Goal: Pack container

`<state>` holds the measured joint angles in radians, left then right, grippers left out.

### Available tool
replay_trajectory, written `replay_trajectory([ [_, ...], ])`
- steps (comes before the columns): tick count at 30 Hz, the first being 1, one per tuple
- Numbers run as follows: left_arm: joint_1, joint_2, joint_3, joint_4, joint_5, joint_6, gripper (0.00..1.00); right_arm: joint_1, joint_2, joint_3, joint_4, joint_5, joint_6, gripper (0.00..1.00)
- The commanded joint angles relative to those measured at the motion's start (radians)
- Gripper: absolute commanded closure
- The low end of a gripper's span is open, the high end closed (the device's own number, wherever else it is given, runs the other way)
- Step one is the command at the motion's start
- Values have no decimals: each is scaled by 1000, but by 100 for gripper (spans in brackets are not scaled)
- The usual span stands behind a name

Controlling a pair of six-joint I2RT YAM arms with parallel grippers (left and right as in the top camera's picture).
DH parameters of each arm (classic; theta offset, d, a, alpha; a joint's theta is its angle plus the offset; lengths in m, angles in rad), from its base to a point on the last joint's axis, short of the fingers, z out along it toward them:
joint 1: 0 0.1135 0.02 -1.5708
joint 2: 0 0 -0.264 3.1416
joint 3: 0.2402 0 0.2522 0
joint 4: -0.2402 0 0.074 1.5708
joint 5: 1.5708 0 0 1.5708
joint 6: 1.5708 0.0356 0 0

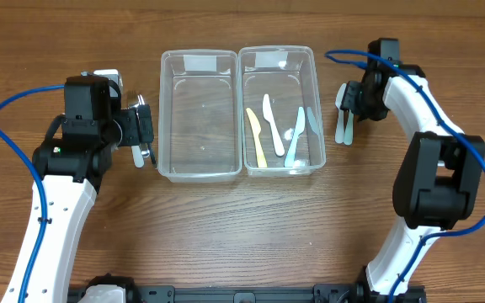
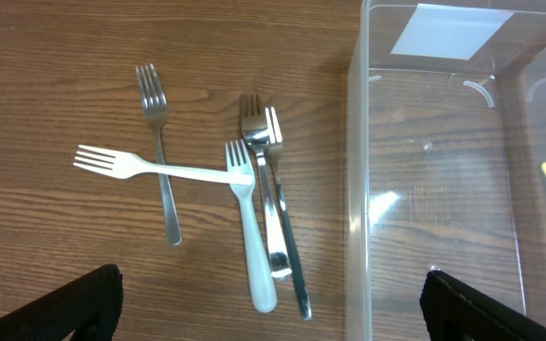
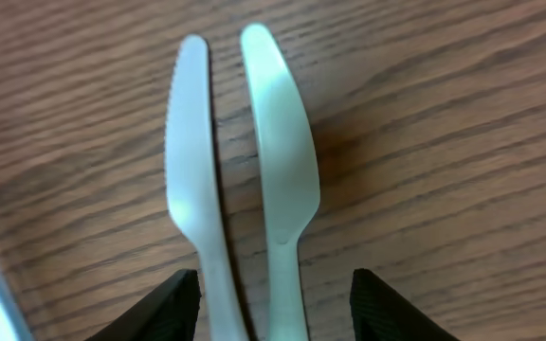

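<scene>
Knives: two pale plastic knives [image 3: 278,180] lie flat on the table [image 3: 444,142], side by side and almost touching. One is whitish with a serrated edge, the other a faint blue-green.
Place: directly under the right gripper [image 3: 275,284], inside the gap between its fingers, with the blades pointing away from the wrist.
Long axis: square to the closing line, so the fingers would meet the narrow width. Judgement: one close may take both knives.
Right gripper: jaws spread, holding nothing.
Nearer arm: right.
Right container [image 1: 276,49]: just inboard of the right jaws; already holds cutlery [image 1: 274,126].
Left gripper [image 2: 271,284]: jaws spread, empty, above a heap of forks [image 2: 254,204].
Left container [image 2: 354,189]: just inboard of the left jaws, empty.
</scene>
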<state>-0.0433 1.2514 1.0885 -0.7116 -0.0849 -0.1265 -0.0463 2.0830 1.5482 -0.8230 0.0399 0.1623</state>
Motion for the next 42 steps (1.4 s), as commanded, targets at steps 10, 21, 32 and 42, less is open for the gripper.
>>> replay_trajectory([
  [10,4,5,26,2,16,18,0,-30,7,-64,39,-27,-10,49],
  [21,4,5,26,1,15,18,0,-29,7,-89,58,-27,-2,57],
  [32,4,5,26,2,15,18,0,-28,8,-90,52,-26,21,57],
  [42,4,5,26,2,15,18,0,-27,8,-108,60,-26,52,57],
])
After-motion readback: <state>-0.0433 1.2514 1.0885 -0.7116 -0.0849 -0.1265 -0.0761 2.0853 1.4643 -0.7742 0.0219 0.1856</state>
